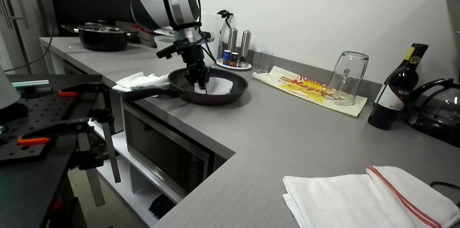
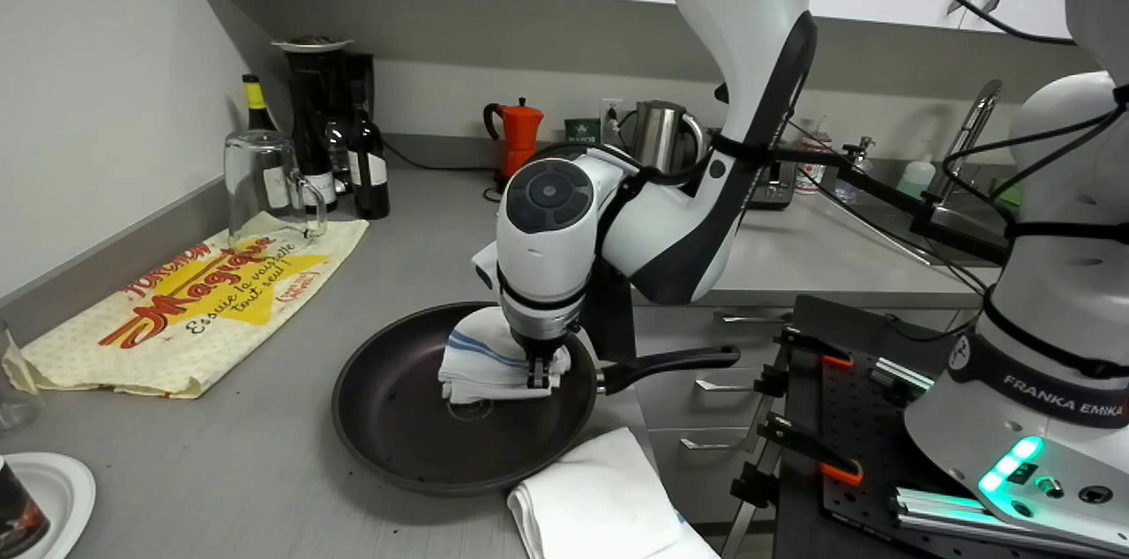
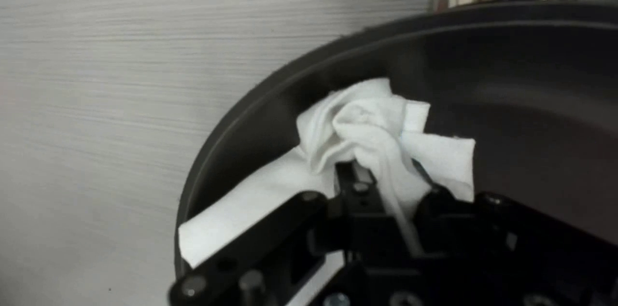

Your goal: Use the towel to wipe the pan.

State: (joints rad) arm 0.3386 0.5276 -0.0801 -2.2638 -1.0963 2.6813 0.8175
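A dark frying pan sits on the grey counter in both exterior views; its bare inside shows (image 2: 397,427) and its rim shows (image 1: 240,95). Its black handle (image 2: 675,362) points toward the robot base side. A white towel with blue stripes (image 2: 481,347) lies bunched inside the pan; it also shows in an exterior view (image 1: 221,86) and in the wrist view (image 3: 372,118). My gripper (image 3: 386,175) is shut on the towel, with folds pinched between the fingers. It points down into the pan (image 1: 202,86), (image 2: 538,378). The towel's underside is hidden.
A folded white towel (image 2: 600,497) lies beside the pan near its handle. A yellow printed cloth (image 1: 302,89) with an upturned glass jug (image 1: 346,77) lies by the wall. A plate with shakers (image 1: 233,65) stands behind the pan. A red-striped towel (image 1: 334,199) lies at the counter's near end.
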